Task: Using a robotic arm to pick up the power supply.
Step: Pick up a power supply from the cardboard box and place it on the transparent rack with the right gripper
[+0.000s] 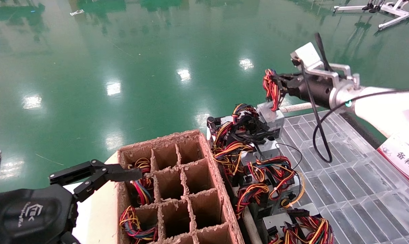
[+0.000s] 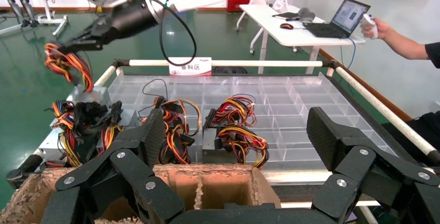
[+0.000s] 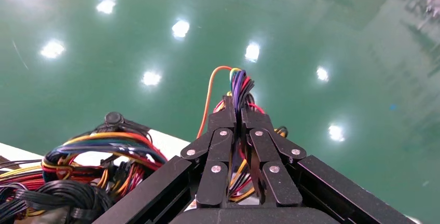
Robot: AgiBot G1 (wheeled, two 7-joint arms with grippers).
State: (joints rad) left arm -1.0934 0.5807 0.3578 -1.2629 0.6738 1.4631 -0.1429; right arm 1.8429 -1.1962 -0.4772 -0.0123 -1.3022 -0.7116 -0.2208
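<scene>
Head view: right gripper (image 1: pixel 281 87) is pinching the power supply (image 1: pixel 270 114) by its wire bundle (image 1: pixel 271 88), the box hanging just over the clear tray (image 1: pixel 353 176). Left wrist view: left gripper (image 2: pixel 236 146) is idling, spread, over the cardboard divider box (image 2: pixel 218 185). Right wrist view: fingers (image 3: pixel 228 130) are clamping wires; the grasp looks done, set-down underway.

Right tool (image 1: pixel 275 88) seen clamped on wire bundle (image 1: pixel 270 87) of power supply (image 1: pixel 270 115); silver box hung tilted below it, above far end of clear tray (image 1: pixel 346 189). More wired units (image 1: pixel 258 169) piled along tray's left edge. Left tool (image 1: pixel 99 174) parked at cardboard divider box (image 1: pixel 177 189), fingers spread, upper fingertip over far-left cell. Green floor (image 1: pixel 123 51) beyond.
</scene>
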